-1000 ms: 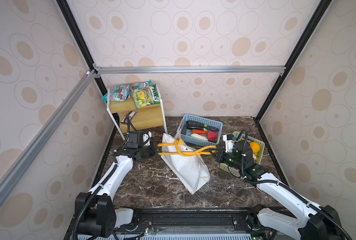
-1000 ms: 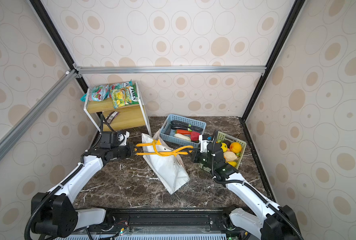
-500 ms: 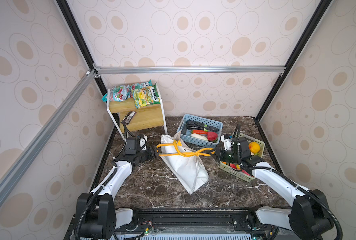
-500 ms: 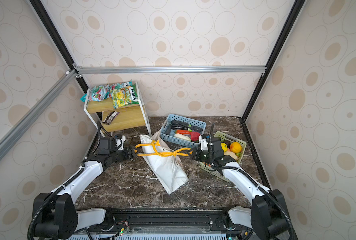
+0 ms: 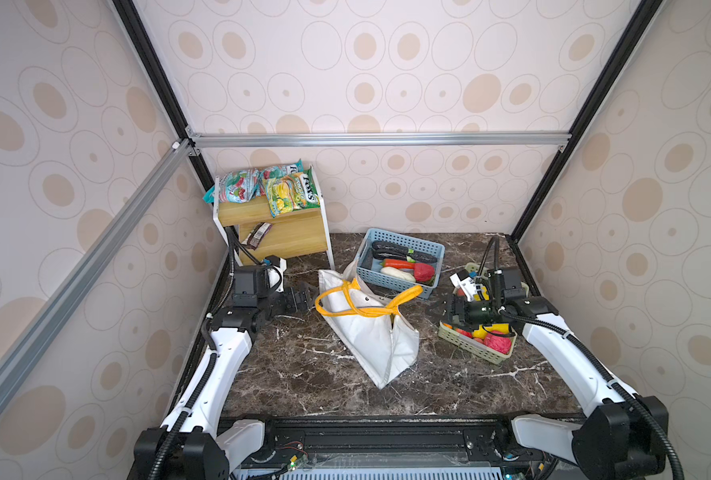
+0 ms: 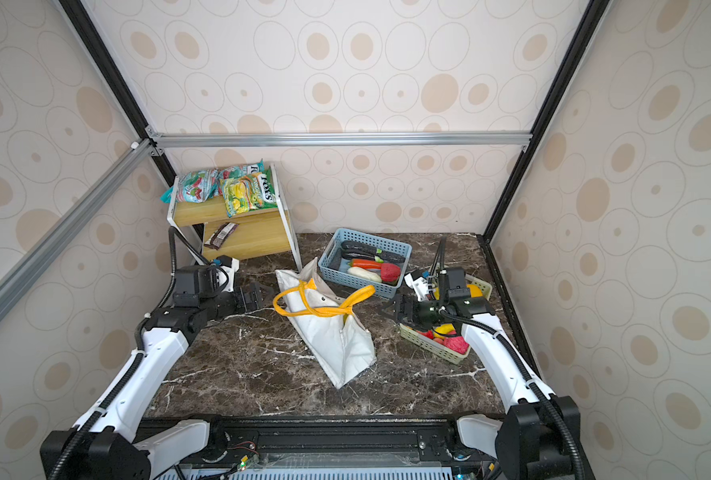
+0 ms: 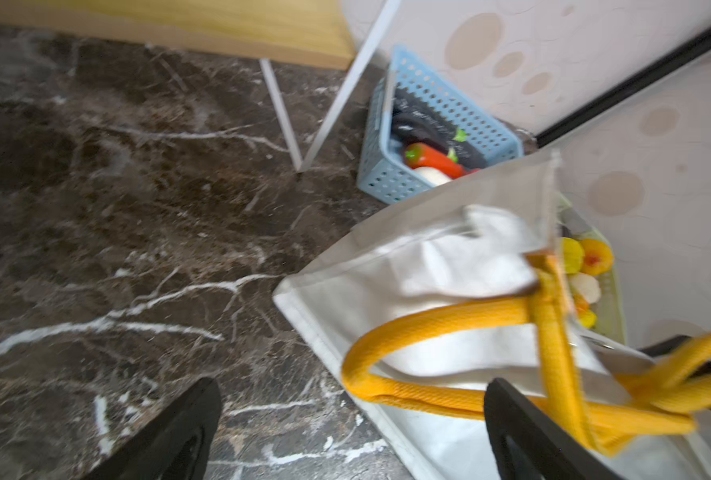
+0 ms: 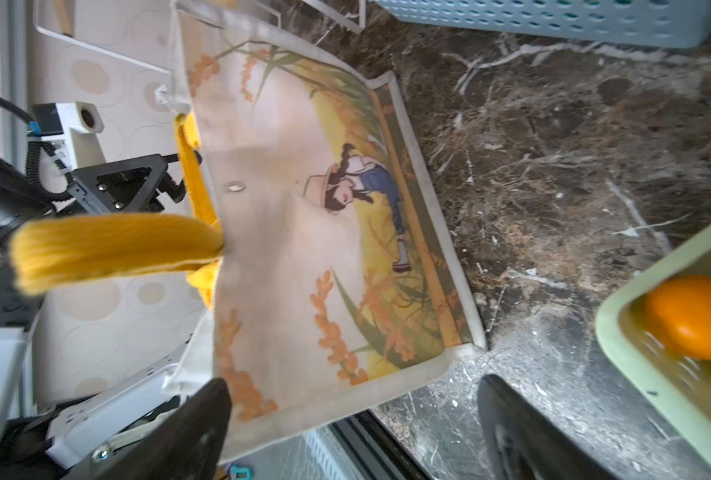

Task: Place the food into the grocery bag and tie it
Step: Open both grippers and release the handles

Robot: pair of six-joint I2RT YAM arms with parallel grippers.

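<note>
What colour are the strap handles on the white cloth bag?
Yellow woven strap handles, clearest in the left wrist view.

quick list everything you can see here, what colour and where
bag: one, white with yellow handles, slumped mid-table
blue basket: one, behind the bag
vegetables: four, black, orange-red, white, red, in the blue basket
green basket: one, right of the bag
fruit: several, red, yellow and orange, in the green basket
shelf: one, wood with white frame, back left
snack packets: three, green, teal, yellow, on the shelf top
wrapped bar: one, dark, lower shelf
table: one, dark marble
left hand: one, black, open, left of the bag
right hand: one, black, open, between bag and green basket
</note>
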